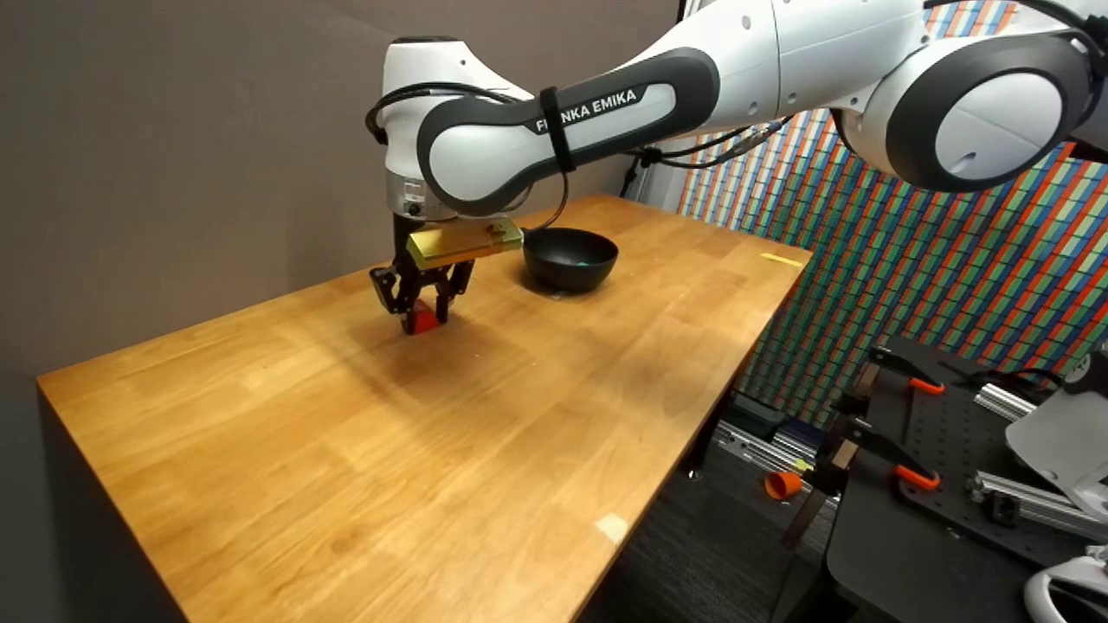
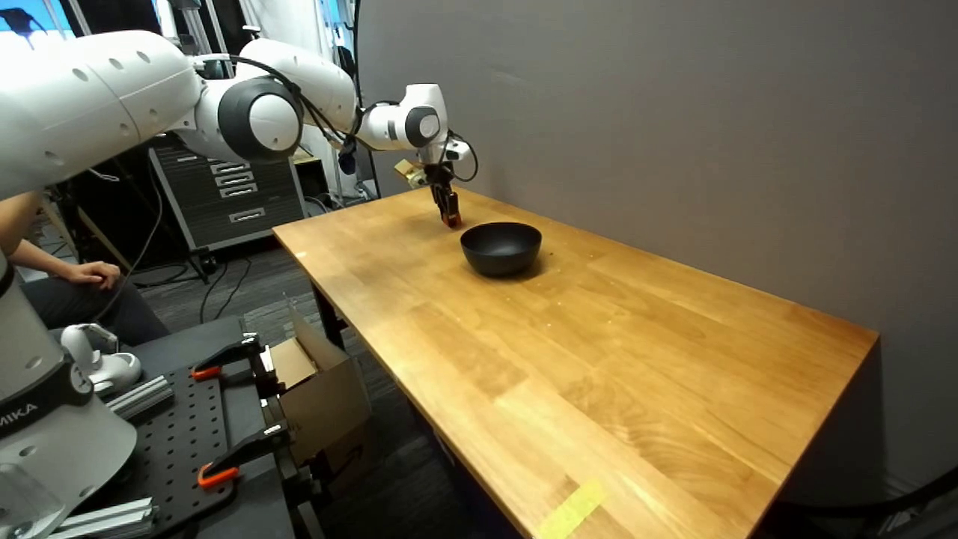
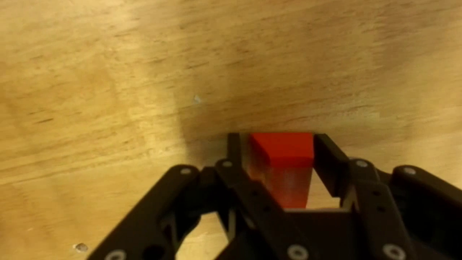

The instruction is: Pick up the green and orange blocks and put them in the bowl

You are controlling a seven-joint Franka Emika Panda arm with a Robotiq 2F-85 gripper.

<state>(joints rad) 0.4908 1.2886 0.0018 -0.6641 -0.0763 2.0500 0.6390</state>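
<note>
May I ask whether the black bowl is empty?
The bowl isn't empty: something green shows inside, in an exterior view.

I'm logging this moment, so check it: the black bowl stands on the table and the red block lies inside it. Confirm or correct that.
One thing is wrong: the red block is not inside the black bowl but between the fingers of the gripper, as the wrist view shows. The bowl does stand on the table.

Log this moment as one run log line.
end effector: open around red block, gap on one side | red block: unplaced | bowl: something green inside
</note>
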